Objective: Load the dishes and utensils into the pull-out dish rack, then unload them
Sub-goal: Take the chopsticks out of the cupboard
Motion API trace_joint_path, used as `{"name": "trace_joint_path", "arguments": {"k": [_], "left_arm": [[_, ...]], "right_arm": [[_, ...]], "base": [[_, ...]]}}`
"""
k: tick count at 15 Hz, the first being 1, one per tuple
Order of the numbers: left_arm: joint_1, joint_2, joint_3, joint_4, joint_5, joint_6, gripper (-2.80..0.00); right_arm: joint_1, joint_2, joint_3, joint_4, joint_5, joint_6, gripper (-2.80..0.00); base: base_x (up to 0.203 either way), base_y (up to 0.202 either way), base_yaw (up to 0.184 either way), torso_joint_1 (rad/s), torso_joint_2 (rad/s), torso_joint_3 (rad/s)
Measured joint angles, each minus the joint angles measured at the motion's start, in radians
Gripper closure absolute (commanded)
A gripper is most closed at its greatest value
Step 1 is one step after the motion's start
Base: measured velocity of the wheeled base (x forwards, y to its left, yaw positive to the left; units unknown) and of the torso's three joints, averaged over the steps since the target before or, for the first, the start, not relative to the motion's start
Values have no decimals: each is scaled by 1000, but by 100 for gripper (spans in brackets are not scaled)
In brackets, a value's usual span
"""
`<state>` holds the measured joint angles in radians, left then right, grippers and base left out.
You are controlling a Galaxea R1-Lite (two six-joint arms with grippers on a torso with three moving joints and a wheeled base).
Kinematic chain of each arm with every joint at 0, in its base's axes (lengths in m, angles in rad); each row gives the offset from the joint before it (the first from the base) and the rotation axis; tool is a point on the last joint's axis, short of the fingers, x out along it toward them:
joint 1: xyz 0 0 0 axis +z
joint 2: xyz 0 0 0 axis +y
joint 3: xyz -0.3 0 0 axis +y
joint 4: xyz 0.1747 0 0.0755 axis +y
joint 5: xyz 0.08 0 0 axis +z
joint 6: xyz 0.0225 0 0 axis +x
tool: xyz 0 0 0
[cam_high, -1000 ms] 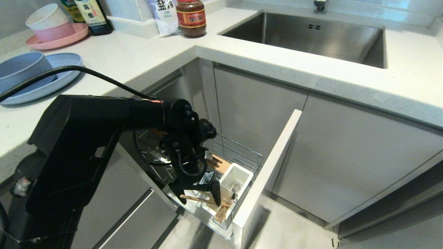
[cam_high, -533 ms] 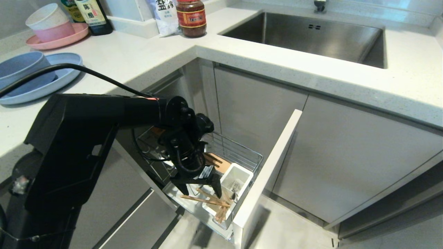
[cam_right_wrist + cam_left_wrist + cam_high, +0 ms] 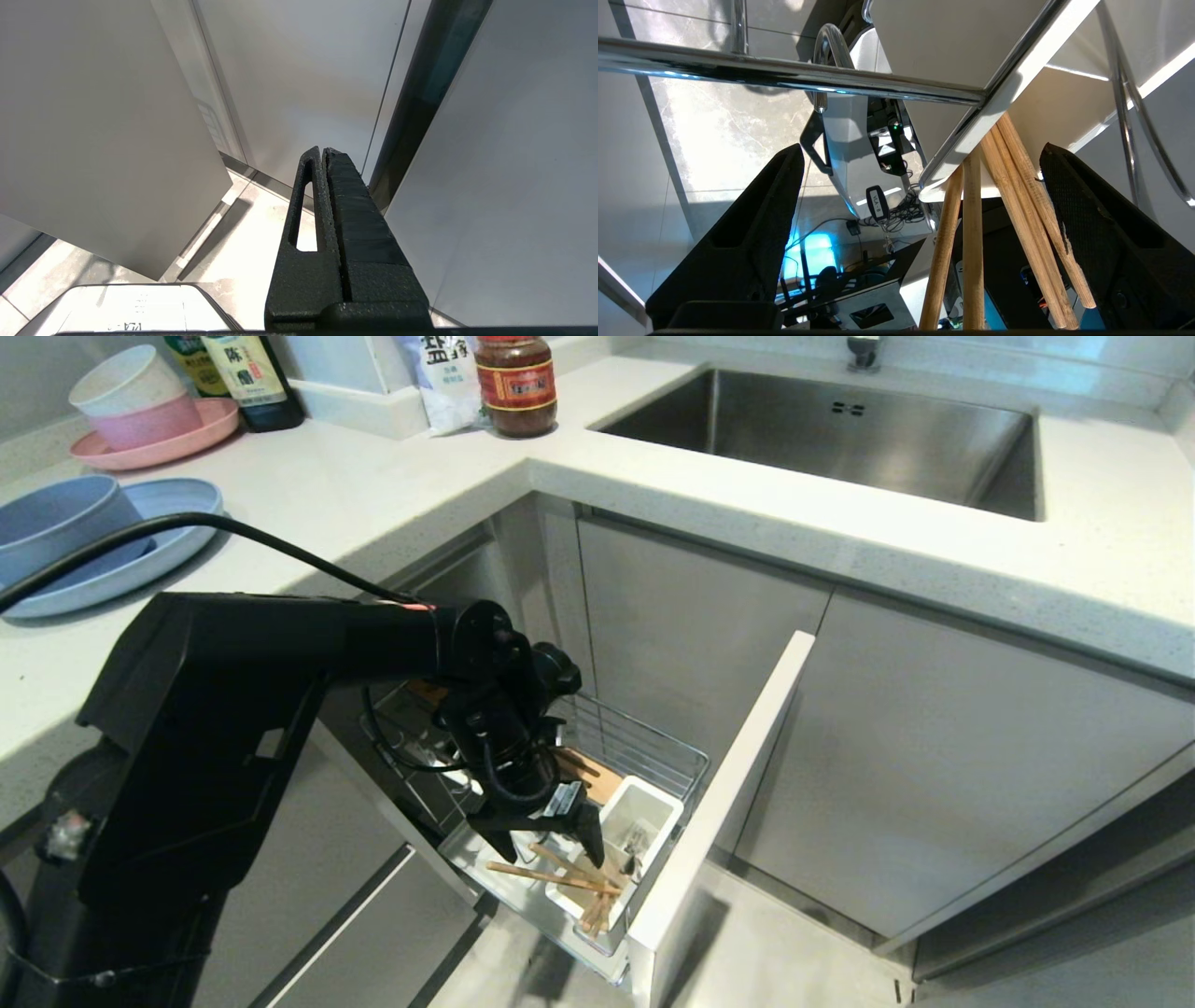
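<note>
The pull-out dish rack point(image 3: 644, 747) stands drawn out below the counter, its pale front panel point(image 3: 719, 803) on the right. Wooden chopsticks point(image 3: 560, 880) lean out of the near part of the white utensil cup point(image 3: 653, 793). Silver metal utensils point(image 3: 635, 845) show in its far part; I cannot tell fork from spoon. My left gripper point(image 3: 551, 854) hangs open just above the chopsticks. In the left wrist view the chopsticks point(image 3: 971, 242) run between the fingers point(image 3: 756, 233) untouched, with the left gripper point(image 3: 922, 149) at the cup's rim. The light-blue plate point(image 3: 168, 537) and blue-grey bowl point(image 3: 56, 523) sit on the counter at far left. My right gripper point(image 3: 323, 151) is shut and parked by the cabinet doors.
A pink plate point(image 3: 201, 434) with stacked pink and white bowls, bottles and a sauce jar point(image 3: 515, 383) line the back of the counter. The steel sink point(image 3: 840, 439) is at back right. Grey cabinet doors point(image 3: 934, 756) flank the rack. A wooden slotted strip point(image 3: 593, 775) lies in the basket.
The left gripper has shifted a little toward the front panel, staying open. The chopsticks lie as they did a second ago.
</note>
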<state>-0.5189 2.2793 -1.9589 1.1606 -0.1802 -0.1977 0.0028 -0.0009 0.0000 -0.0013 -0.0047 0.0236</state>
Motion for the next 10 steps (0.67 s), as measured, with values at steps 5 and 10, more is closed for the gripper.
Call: {"name": "trace_joint_path", "arguments": {"k": [5, 10], "left_arm": [[-4, 1, 0, 25, 2, 4, -280], [-9, 5, 0, 61, 3, 37, -280]], "right_arm": [[0, 0, 0, 0, 0, 0, 0], [0, 0, 0, 0, 0, 0, 0]], "base": [[0, 0, 0, 0, 0, 0], [0, 0, 0, 0, 0, 0]]}}
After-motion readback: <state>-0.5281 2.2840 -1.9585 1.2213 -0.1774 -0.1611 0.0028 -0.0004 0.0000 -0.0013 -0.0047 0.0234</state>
